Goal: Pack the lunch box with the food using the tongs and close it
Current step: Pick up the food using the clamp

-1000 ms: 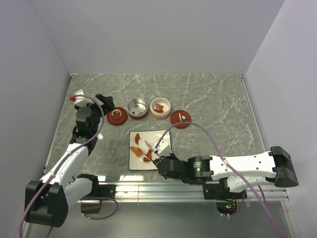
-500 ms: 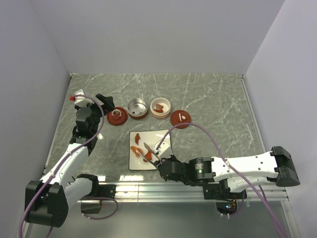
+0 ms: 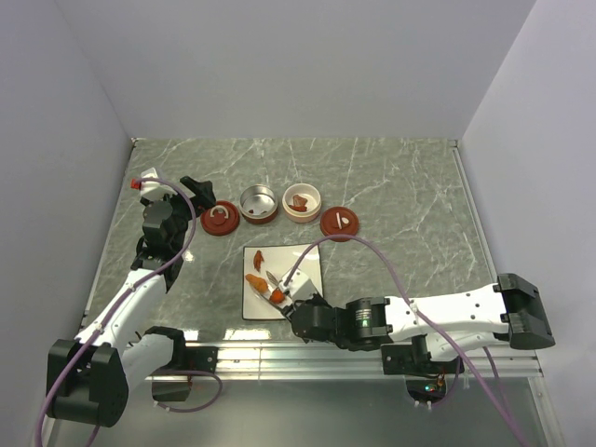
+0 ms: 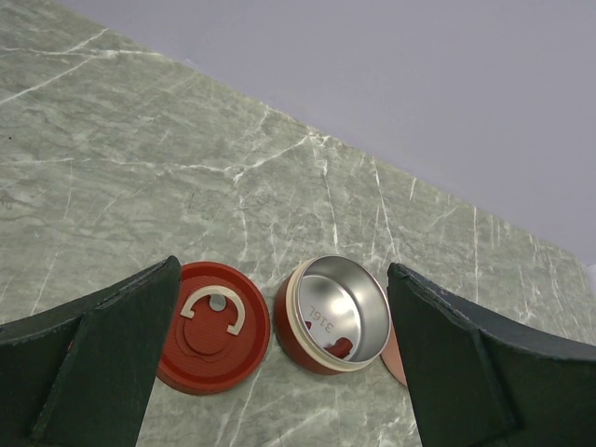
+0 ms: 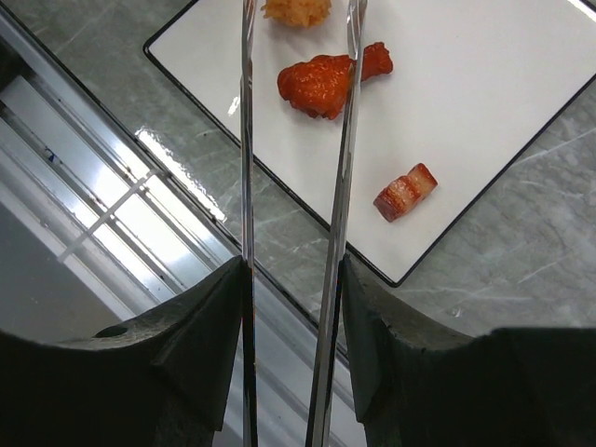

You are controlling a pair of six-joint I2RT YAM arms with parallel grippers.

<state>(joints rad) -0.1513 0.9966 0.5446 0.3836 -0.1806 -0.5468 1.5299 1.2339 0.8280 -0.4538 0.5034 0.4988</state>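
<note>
**Tongs over the plate, lunch tins open and waiting**

We see the right gripper [image 5: 293, 358] clamped on the tongs [image 5: 346, 140]. Its two dark fingers squeeze the slim silver arms to a narrow gap. The tips run out of the top of the wrist view, so we cannot tell whether they hold anything. The left gripper [image 3: 197, 190] hangs spread wide and holds nothing.

The food to be packed lies on a square white plate [image 5: 484, 93] with a thin black rim, at 6 o'clock on the marbled grey-green table [image 3: 400, 196]. A glossy red-orange chunk [image 5: 317, 86] sits between the tong arms, and one arm crosses its edge. A crumbly orange piece [image 5: 296, 9] is at 10 o'clock from it, and a banded brown strip [image 5: 405, 193] is at 4 o'clock.

From the plate, a steel-lined tin [image 4: 333, 307] stands at 11 o'clock with two small red pieces inside. A cream tin [image 3: 301, 200] at 1 o'clock holds a few more pieces. A red lid [image 3: 220, 221] lies at 10 o'clock and a second red lid [image 3: 339, 223] at 2 o'clock, each round with a pale curved handle.

We judge slipping to be the main risk. The tong arms are smooth polished metal and the chunk looks glazed, so a light squeeze could let it slide out on the way to the tins. The thin arms could also twist between the gripper's fingers. A low sweep might push pieces across the slick plate towards its near rim. The tins have small mouths, so a piece released slightly off-centre would land on the table.
</note>
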